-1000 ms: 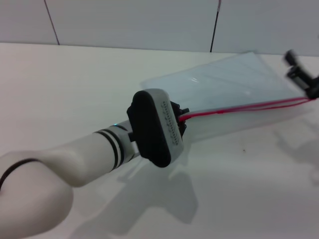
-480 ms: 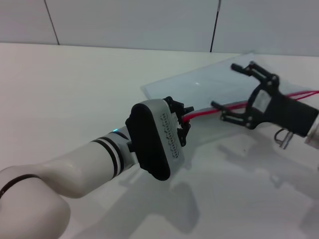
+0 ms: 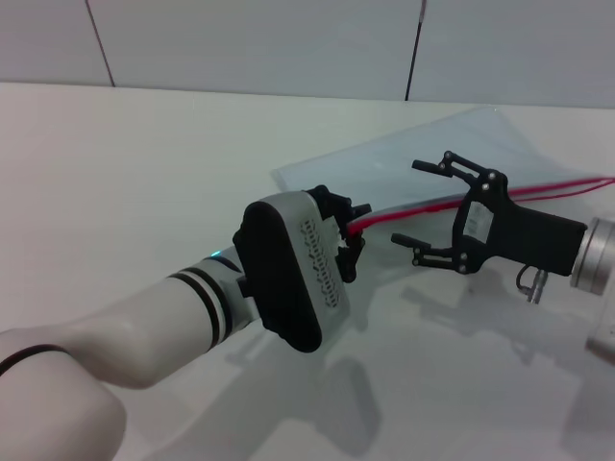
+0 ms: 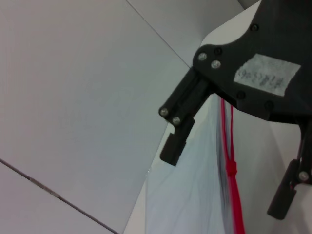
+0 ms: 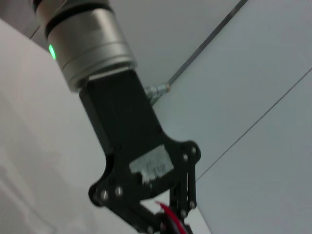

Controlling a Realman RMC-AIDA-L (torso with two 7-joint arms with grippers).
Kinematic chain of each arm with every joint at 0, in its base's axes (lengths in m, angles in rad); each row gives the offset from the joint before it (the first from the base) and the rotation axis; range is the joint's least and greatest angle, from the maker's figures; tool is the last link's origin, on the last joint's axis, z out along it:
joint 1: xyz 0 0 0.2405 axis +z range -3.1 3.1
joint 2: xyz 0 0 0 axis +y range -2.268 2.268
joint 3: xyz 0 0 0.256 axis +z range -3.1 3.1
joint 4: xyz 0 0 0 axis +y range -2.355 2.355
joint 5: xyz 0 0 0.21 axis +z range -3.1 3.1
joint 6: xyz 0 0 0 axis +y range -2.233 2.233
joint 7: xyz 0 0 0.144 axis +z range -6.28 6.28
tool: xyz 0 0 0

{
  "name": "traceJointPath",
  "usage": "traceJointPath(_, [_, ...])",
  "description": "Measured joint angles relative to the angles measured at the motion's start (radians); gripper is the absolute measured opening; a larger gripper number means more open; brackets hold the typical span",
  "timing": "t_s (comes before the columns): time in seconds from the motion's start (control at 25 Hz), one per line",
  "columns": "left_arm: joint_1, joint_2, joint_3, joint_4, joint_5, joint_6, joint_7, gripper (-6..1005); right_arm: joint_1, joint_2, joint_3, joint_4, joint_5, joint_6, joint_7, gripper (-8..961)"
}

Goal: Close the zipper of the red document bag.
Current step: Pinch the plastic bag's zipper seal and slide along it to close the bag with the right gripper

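1. The red document bag (image 3: 432, 168) lies on the white table (image 3: 144, 163) with its near edge held up, from the middle of the head view out toward 2 o'clock. It is a pale, see-through pouch.
2. The zipper (image 3: 538, 189) is a thin red strip on the bag's near long edge. It runs from the left gripper out toward 3 o'clock, up to the picture's edge.
3. The left gripper (image 3: 348, 233) is near the centre of the head view, at the bag's near corner. Its fingers are closed on the end of the zipper, and the red strip comes out from between them. The right wrist view shows the same: a bit of red held between the black fingers (image 5: 181, 214).
4. The right gripper (image 3: 428, 206) comes in from 3 o'clock. It hangs over the zipper, just beside the left gripper, on its 3 o'clock side.
5. Its jaws are spread wide, one finger on the far side of the red strip and one on the near side. They hold nothing.
6. In the left wrist view the right gripper's black body (image 4: 253, 63) is above the bag, and the red strip (image 4: 233, 170) runs between its two fingers.
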Motion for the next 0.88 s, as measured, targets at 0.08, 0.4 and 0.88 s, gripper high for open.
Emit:
traceJointPath(0.08, [0.002,0.0,0.0,0.001,0.0,0.0,0.002,52,-0.001,0.0,-0.006,-0.004,0.0,-0.015,0.0,756])
traceJointPath(0.4, [0.007,0.0,0.0,0.012,0.0,-0.001,0.003,53,-0.002,0.0,-0.01,-0.011,0.0,-0.021,-0.001,750])
traceJointPath(0.88, [0.011,0.0,0.004,0.015,0.0,0.0,0.005,52,-0.004,0.0,-0.012,-0.012,0.0,-0.056,-0.001,512])
